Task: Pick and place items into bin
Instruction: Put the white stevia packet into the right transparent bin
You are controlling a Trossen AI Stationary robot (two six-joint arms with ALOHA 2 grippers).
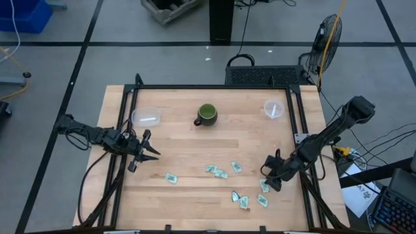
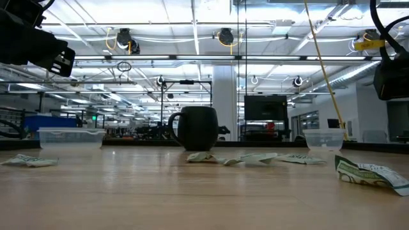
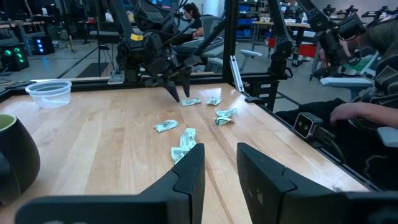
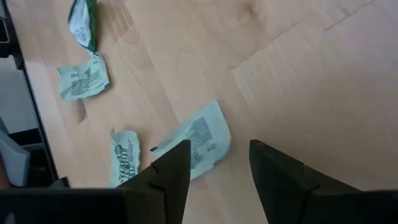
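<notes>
Several small pale green and white crinkled packets lie flat on the wooden table, among them one at the left (image 1: pixel 171 178), a cluster in the middle (image 1: pixel 221 173) and more near the right (image 1: pixel 244 202). My right gripper (image 1: pixel 270 175) hovers open, pointing down, just above one packet (image 4: pixel 196 140); its fingers stand over that packet's edge without touching it. Two more packets (image 4: pixel 83 79) lie beside it. My left gripper (image 1: pixel 146 151) waits open at the table's left side, above the wood and well clear of the packets (image 3: pixel 183 146).
A dark green mug (image 1: pixel 207 115) stands at the table's far middle. A clear plastic bin (image 1: pixel 147 117) sits to its left and a second clear bin (image 1: pixel 275 108) at the far right. A black frame (image 1: pixel 214 86) borders the table. A person's arm (image 3: pixel 367 112) shows beyond the table's edge.
</notes>
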